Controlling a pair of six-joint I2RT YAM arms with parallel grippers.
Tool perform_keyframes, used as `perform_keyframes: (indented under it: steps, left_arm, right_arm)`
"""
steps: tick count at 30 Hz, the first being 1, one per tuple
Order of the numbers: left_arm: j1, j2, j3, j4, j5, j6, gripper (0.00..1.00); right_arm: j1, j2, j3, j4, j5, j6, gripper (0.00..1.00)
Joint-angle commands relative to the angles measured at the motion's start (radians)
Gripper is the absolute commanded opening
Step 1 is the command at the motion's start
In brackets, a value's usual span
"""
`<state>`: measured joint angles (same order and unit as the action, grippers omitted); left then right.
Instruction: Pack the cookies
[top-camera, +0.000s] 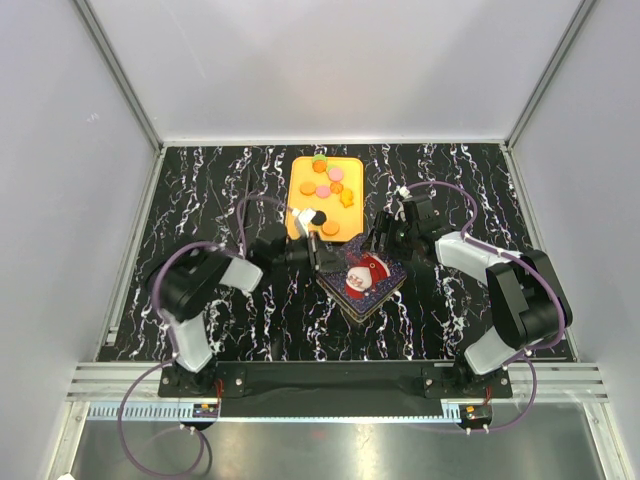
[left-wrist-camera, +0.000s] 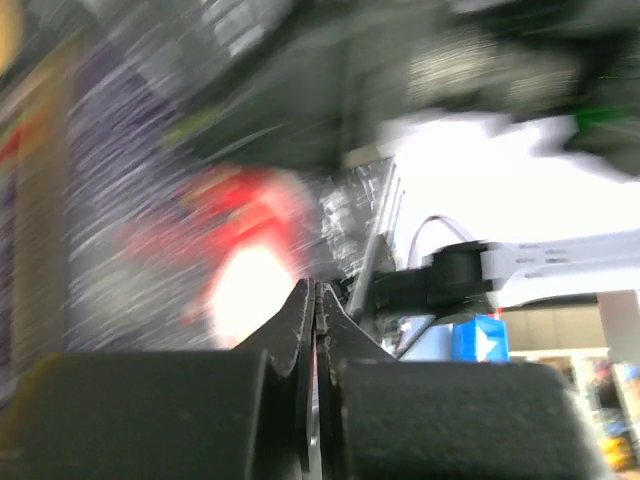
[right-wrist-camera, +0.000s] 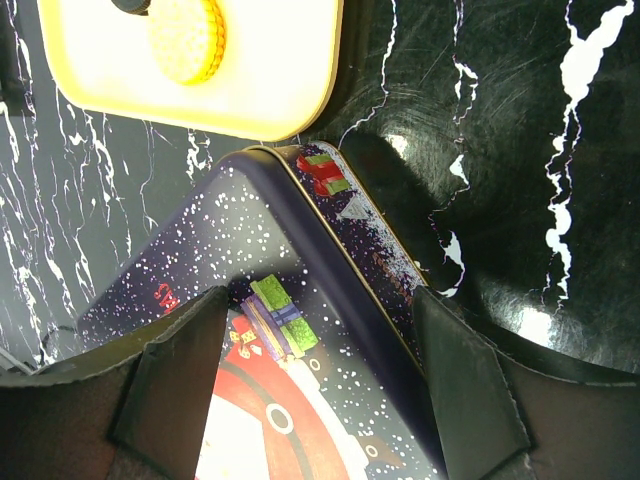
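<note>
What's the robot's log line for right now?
left jaws: shut, above tin | right jaws: open, astride tin corner | cookies: on tray

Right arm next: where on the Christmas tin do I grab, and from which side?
Probably the tin's corner that points at the yellow tray, approached from above. The tin lies flat and broad, so only where its sides converge is it narrow enough; the open right pincer hangs astride that corner.
</note>
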<state>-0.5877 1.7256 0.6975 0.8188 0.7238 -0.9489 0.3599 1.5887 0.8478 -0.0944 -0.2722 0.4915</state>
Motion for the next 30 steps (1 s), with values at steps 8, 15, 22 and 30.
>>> perform_keyframes:
  steps: [8,15,22,30]
  left_arm:
    - [0.048,0.2,-0.181,0.36,0.04,-0.134,0.0]
    - [0.048,-0.02,-0.06,-0.045,0.023,0.04,0.0]
    - [0.048,-0.155,0.072,-0.332,-0.021,0.147,0.0]
    - [0.046,-0.32,0.275,-0.807,-0.173,0.317,0.24]
  right_arm:
    - [0.01,0.022,-0.03,-0.065,0.053,-0.019,0.8]
    - [0.01,0.016,-0.029,-0.068,0.054,-0.013,0.8]
    - [0.01,-0.015,-0.006,-0.108,0.105,-0.016,0.81]
    - [-0.024,-0.162,0.066,-0.212,0.188,-0.004,0.88]
